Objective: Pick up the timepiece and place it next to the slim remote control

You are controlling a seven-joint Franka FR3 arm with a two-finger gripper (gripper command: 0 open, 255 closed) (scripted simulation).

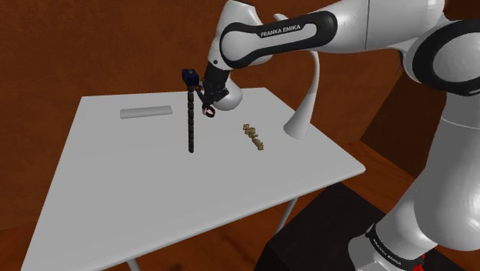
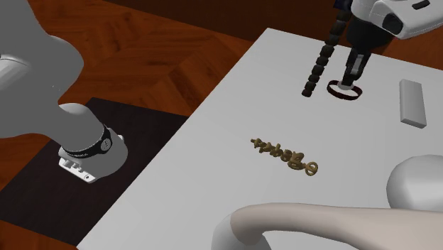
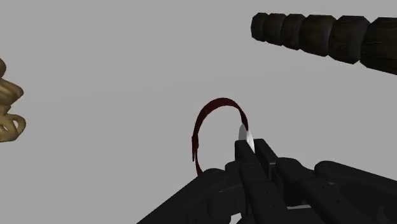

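Observation:
The timepiece (image 1: 206,112) is a dark red strap loop (image 2: 344,91) with a small white face (image 3: 244,135). My black gripper (image 1: 205,102) is shut on it at the face, and the strap loop (image 3: 202,130) sticks out past the fingertips (image 3: 249,151). It hangs low over the white table (image 1: 138,185); contact with the top cannot be told. The slim grey remote (image 1: 145,113) lies flat toward the shoulder view's far left, well apart from the gripper (image 2: 349,78). In the second exterior view the remote (image 2: 412,101) is to the right of the watch.
A black beaded rod (image 1: 190,123) with a blue top stands just beside the gripper, left of it in the second exterior view. A gold chain-like piece (image 1: 254,137) lies on the table toward the stand. A white curved lamp (image 1: 308,100) rises at the table's far right edge.

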